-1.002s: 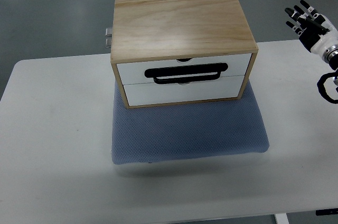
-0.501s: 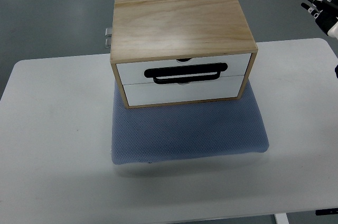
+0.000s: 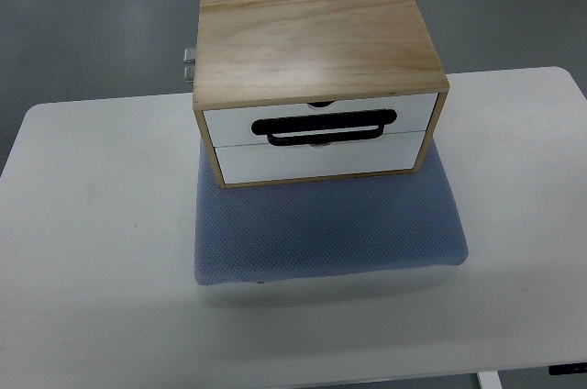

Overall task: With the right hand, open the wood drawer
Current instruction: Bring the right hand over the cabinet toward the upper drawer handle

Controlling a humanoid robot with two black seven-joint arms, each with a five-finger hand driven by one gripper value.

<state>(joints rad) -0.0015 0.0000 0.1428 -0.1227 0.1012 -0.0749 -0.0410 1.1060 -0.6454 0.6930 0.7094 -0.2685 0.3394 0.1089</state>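
Neither hand is in view, so grip state can't be told. Both white-fronted drawers of the pale wooden box (image 3: pixel 316 50) sit closed on a blue-grey mat (image 3: pixel 326 228); pulling the black handle (image 3: pixel 326 126) could drag the box across the white worktop (image 3: pixel 92 251).

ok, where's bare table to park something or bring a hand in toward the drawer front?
Bare table left of the blue mat and wood drawer box; bare again on the right, out to the table's edge; a strip along the near edge below the mat. The mat in front of the black handle is free. Only the centre is taken.
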